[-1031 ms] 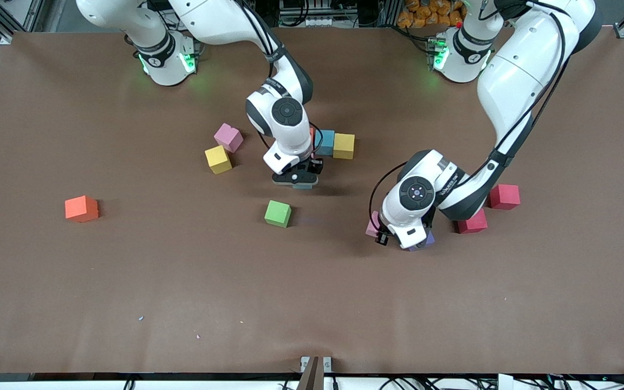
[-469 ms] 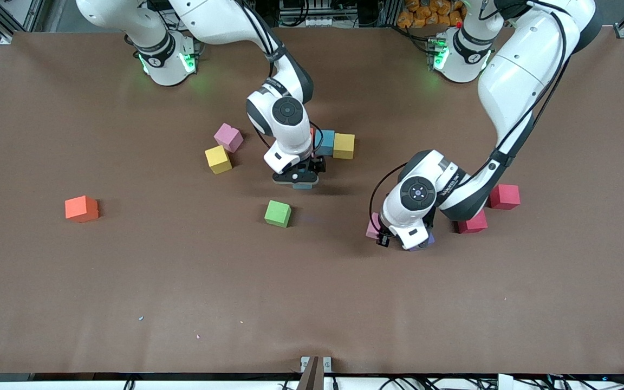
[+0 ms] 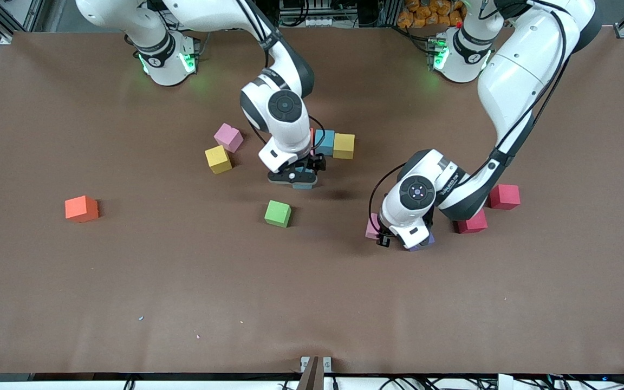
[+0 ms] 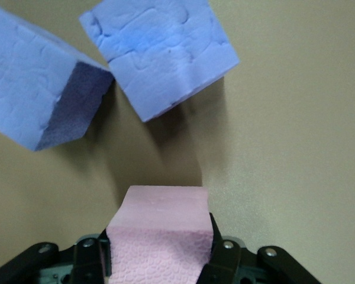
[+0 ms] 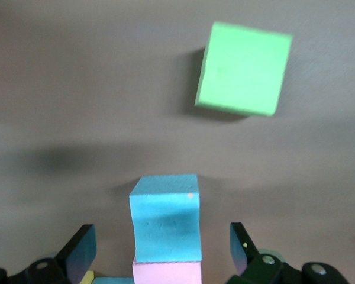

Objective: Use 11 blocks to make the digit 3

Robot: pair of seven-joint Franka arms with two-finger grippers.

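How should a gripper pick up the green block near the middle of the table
Come straight down on the green block and pinch two opposite flat side faces. It sits alone on the table, apart from other blocks, slightly turned, so rotate the fingers to match its sides.

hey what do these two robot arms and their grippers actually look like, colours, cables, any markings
Both arms have glossy white shells with black bands at the joints, and black cables looped outside along the forearms. Each wrist carries a round black cap with a small centre mark. The bases glow green at their rings. The left gripper and right gripper are black, with dark flat fingers and visible screws in the wrist views.
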